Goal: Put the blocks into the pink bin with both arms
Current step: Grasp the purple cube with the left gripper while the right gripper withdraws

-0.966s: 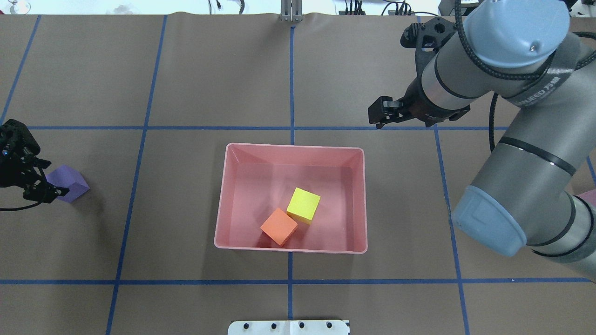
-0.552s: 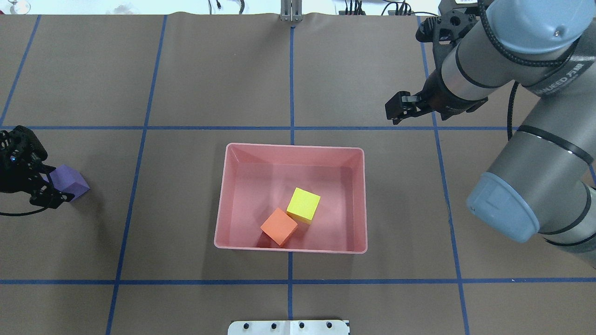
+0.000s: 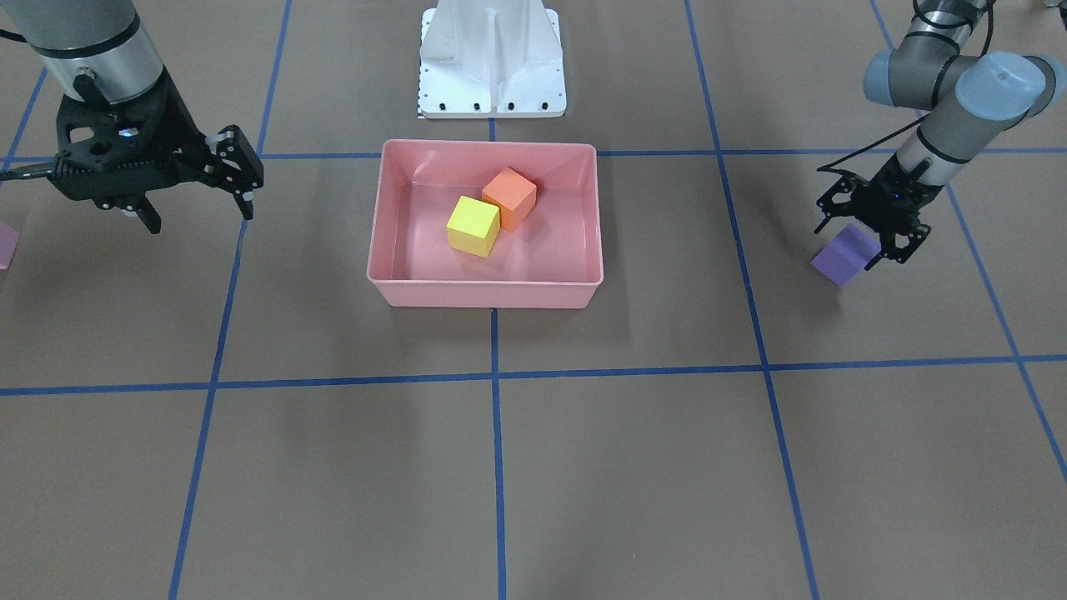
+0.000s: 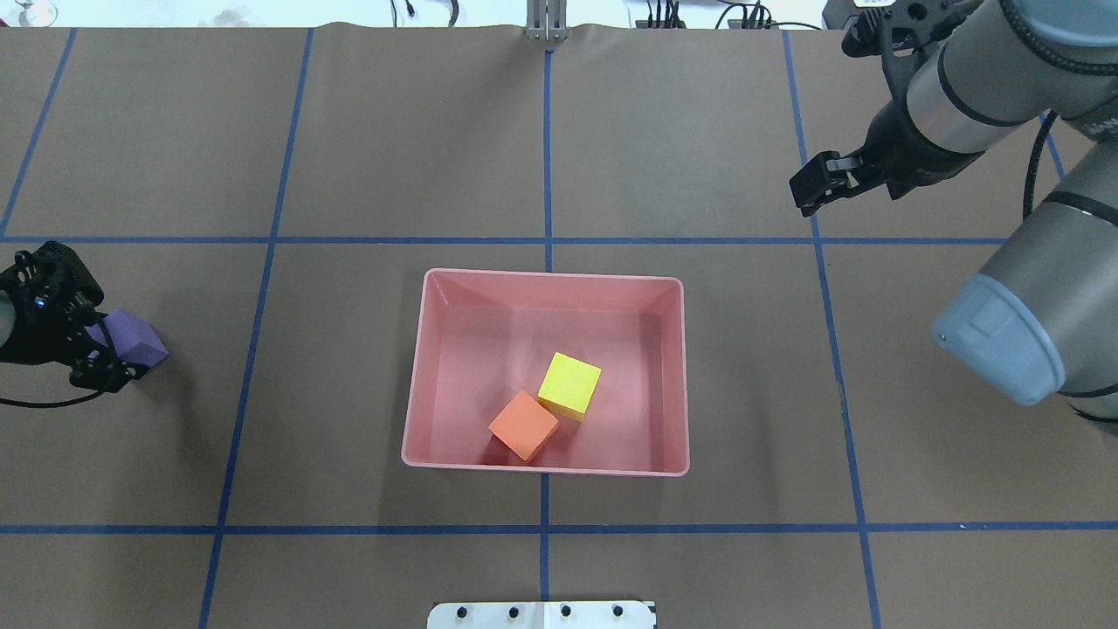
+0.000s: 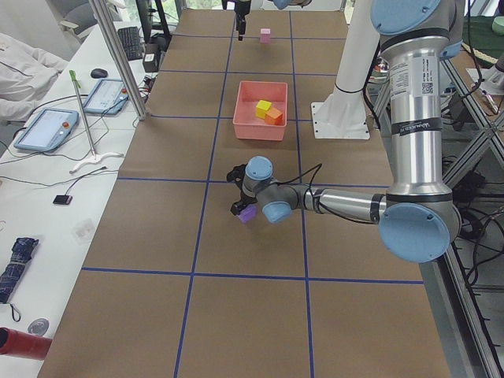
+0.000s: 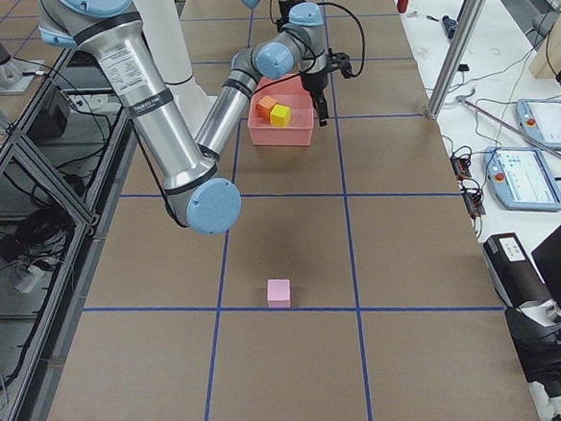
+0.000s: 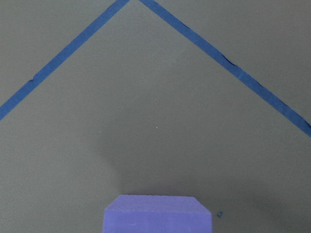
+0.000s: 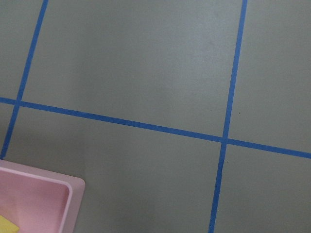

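The pink bin [image 4: 550,274] sits mid-table and holds the yellow cube [image 4: 569,383] and the orange cube [image 4: 522,425], touching each other. The purple cube [image 4: 141,346] lies on the table at the far left. My left gripper [image 4: 103,349] is open, low, with a finger on either side of it; the front view shows the same gripper [image 3: 863,244] and cube [image 3: 840,258]. The left wrist view shows the cube's top [image 7: 158,213] at the bottom edge. My right gripper [image 3: 200,202] is open and empty, beyond the bin's far right corner [image 8: 68,194]. The light pink cube [image 6: 278,291] lies far out on my right.
The white pedestal [image 3: 492,58] stands at the table's near edge. Blue tape lines [image 4: 547,148] grid the brown table cover. An aluminium post [image 5: 118,63] and operator desks with tablets [image 5: 46,130] border the table's far side.
My right arm has swung right and away from the bin, gripper still open. My left gripper has shifted closer over the purple cube. The cubes and bin have not moved.
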